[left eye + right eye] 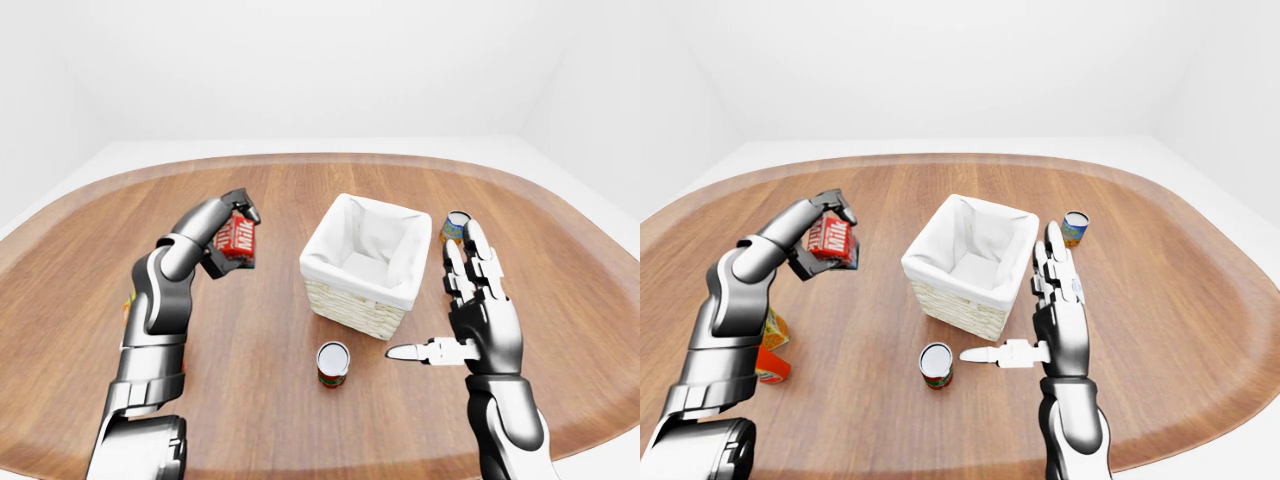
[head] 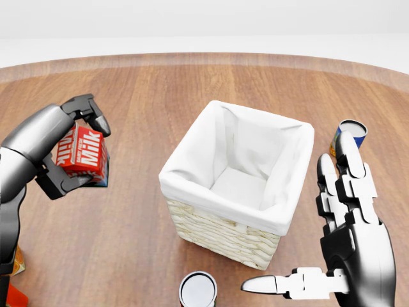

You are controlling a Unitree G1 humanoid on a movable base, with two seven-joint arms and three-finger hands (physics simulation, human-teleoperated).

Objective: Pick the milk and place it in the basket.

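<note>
The red milk carton with white lettering hangs above the wooden table, to the left of the basket in the head view. My left hand is shut on it, fingers wrapped over its top and underside. The wicker basket with its white cloth lining stands mid-table, and nothing shows inside it. My right hand floats open at the basket's right, fingers spread upward and thumb pointing left, holding nothing.
A silver-topped can stands just below the basket in the head view. A blue-and-yellow can sits right of the basket, behind my right fingers. Orange and red packages lie on the table by my left arm.
</note>
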